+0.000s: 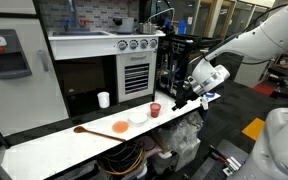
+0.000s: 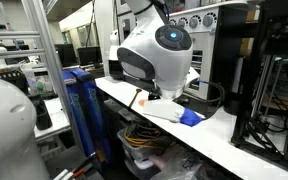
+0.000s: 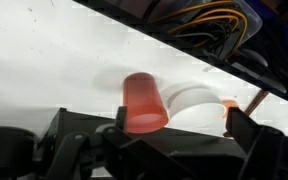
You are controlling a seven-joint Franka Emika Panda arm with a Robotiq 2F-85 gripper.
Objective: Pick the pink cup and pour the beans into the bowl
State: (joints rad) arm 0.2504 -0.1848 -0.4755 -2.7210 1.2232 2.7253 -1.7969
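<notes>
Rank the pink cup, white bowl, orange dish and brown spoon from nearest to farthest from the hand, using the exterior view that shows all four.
1. pink cup, right beside the hand
2. white bowl, next along the counter
3. orange dish, beyond the bowl
4. brown spoon, far end

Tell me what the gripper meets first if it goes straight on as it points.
Probably the pink cup, centred ahead of the open gripper in the wrist view; the bowl lies beyond it.

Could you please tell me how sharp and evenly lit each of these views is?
Wrist view: soft all over; the pink cup has blurred edges, and the bowl nearly washes out against the bright table. In an exterior view: sharper, the white cup distinct. In an exterior view: the arm looms, blocking much.
</notes>
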